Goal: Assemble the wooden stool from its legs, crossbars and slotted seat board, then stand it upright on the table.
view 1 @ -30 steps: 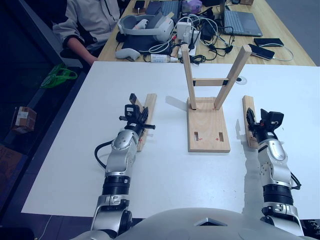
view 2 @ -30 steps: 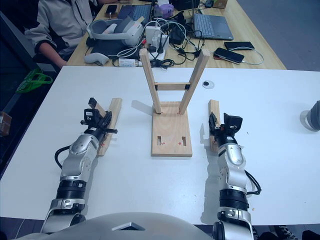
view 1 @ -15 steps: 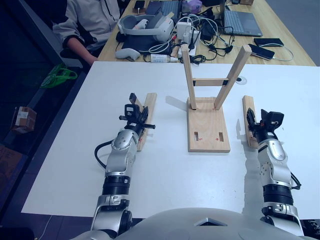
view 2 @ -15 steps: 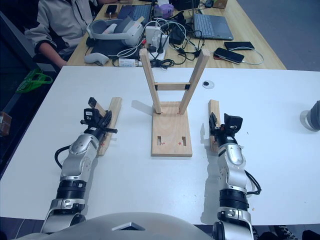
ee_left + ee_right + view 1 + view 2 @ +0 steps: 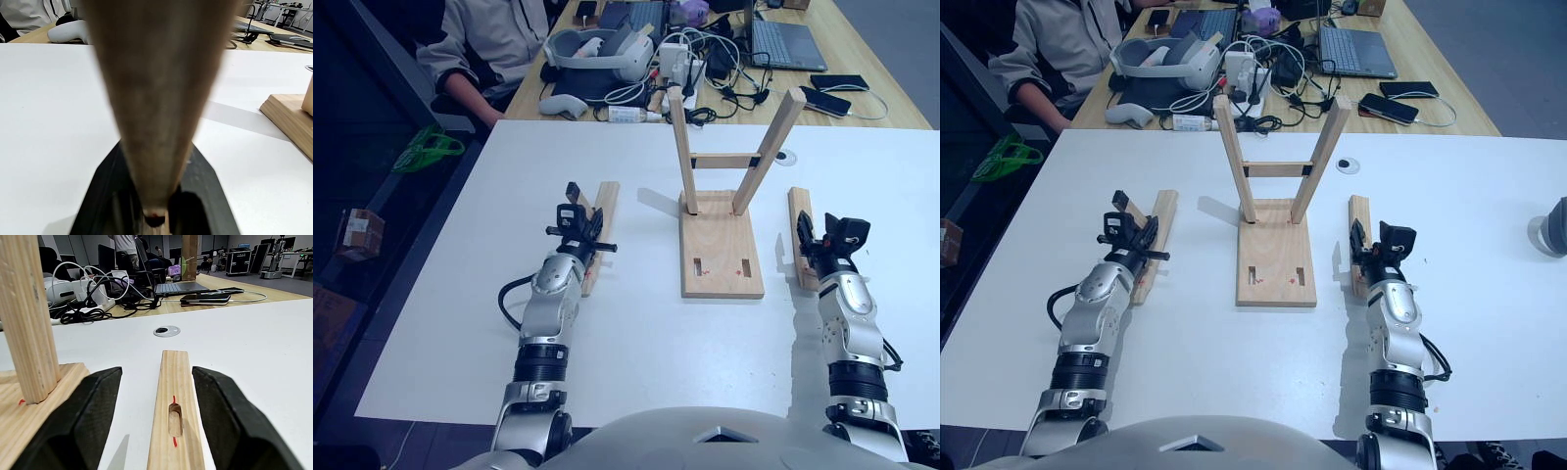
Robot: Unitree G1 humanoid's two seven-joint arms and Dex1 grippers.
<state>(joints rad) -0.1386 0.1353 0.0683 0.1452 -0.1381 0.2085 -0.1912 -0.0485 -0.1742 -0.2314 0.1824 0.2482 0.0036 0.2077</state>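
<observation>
- The board (image 5: 722, 264) lies flat on the white worktop (image 5: 636, 333), in the middle of the head view.
- Two legs (image 5: 681, 147) stand up from its far end. A crossbar (image 5: 724, 161) joins them.
- The near end of the board has two open slots (image 5: 698, 265).
- The left leg (image 5: 607, 201) lies flat at the left of the frame. The left pincer (image 5: 579, 227) sits over it.
- From the left wrist, the black fingers hug the wood on both sides. It looks like the left pincer is pinching a crossbar above this leg.
- The right leg (image 5: 797, 211) lies flat at the right of the frame, just beside the board.
- The right pincer (image 5: 825, 238) is part open. From the right wrist, the right leg lies between its two fingers (image 5: 95, 401), with a gap on each side.
- This leg has a small slot (image 5: 175, 419) with red marks.
- I think the legs are light, hard and stiff. They will not bend or squash.
- The wood looks smooth, so a stick may slip or turn in a loose grip.
- A good place to hold is the long flat sides, near the middle. Keep off the slot, as a crossbar must go in there.
- Held at one end, a long leg may swing down.
- The standing part is tall and thin. A bump up high may tip it, so push low, near the board.
</observation>
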